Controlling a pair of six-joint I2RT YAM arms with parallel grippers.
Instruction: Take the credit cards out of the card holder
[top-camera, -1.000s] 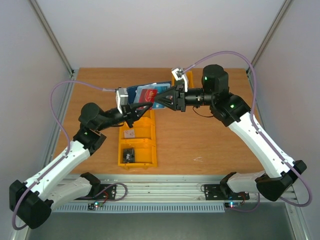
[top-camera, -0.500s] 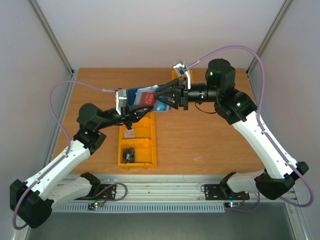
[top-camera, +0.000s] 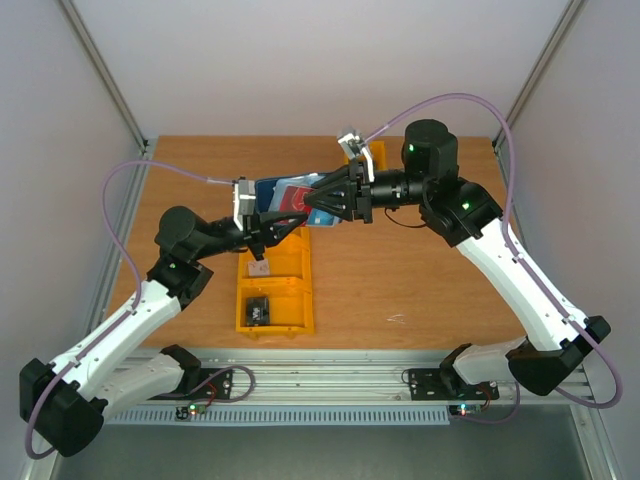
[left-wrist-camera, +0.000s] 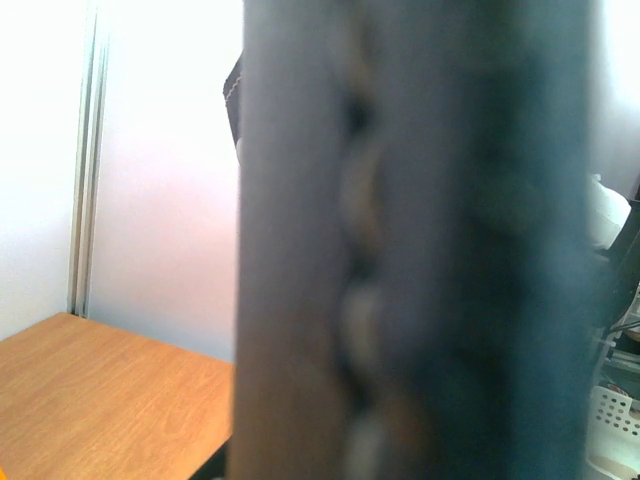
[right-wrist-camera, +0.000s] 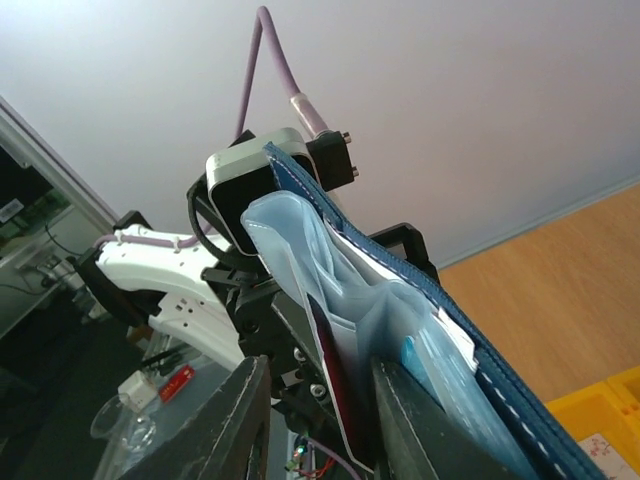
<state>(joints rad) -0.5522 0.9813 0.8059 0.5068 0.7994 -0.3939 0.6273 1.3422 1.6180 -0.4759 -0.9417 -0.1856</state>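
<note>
Position log, current moment. We see the small dark navy-blue bifold card holder (top-camera: 266, 190) held up in the air over the far end of the yellow plastic compartment tray (top-camera: 306, 290), clear of the wooden table (top-camera: 420, 270).

Left gripper (top-camera: 270, 225): closed on the card holder's near-left edge, carrying it. In the left wrist view a blurred dark-blue surface fills most of the picture, so we read no detail there.

Right gripper (top-camera: 312, 205): comes in from the right, its jaws drawn to a narrow gap at the holder's open side. In the right wrist view its dark fingers (right-wrist-camera: 245, 420) straddle the edge of a thin red credit card (right-wrist-camera: 330, 360), which stands partly out of the pale grey-blue pocket (right-wrist-camera: 300, 250). We take this as a grip still closing on the card. We cannot tell whether a fold of the pocket will be pinched with it.

Tray contents: a small pale card (top-camera: 259, 268) in the middle compartment and a dark item (top-camera: 257, 311) in the nearest one.
</note>
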